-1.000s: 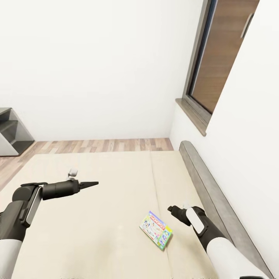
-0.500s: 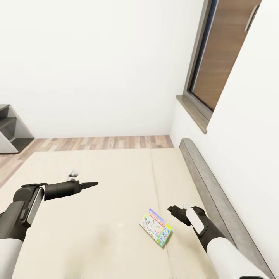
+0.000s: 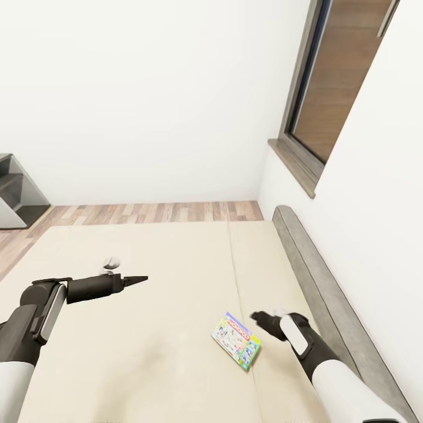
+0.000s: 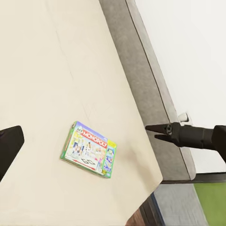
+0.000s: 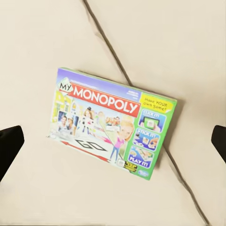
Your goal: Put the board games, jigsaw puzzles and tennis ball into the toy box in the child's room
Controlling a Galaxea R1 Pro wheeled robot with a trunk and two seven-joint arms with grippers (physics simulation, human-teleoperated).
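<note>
One board game (image 3: 237,349), a flat white-green Monopoly box, lies face up on the cream bed (image 3: 147,352), close to the seam between the two mattresses. My right gripper (image 3: 255,318) hovers just beside it on the headboard side. In the right wrist view the box (image 5: 113,125) sits between the two fingertips (image 5: 9,146), which stand wide apart and hold nothing. My left gripper (image 3: 141,279) is held out over the middle of the bed, well away from the box (image 4: 88,149). Both of its fingertips (image 4: 7,148) show at the frame's edges. The right gripper (image 4: 151,131) also shows in the left wrist view.
A grey headboard (image 3: 311,276) runs along the right wall under a tall window (image 3: 335,88). Wood-plank floor (image 3: 153,212) lies beyond the bed, with a grey shelf unit (image 3: 14,194) at the far left. White walls close the room.
The whole view has shifted slightly, so the camera has moved. The right gripper has edged a little closer to the board game. The left arm holds its pose.
</note>
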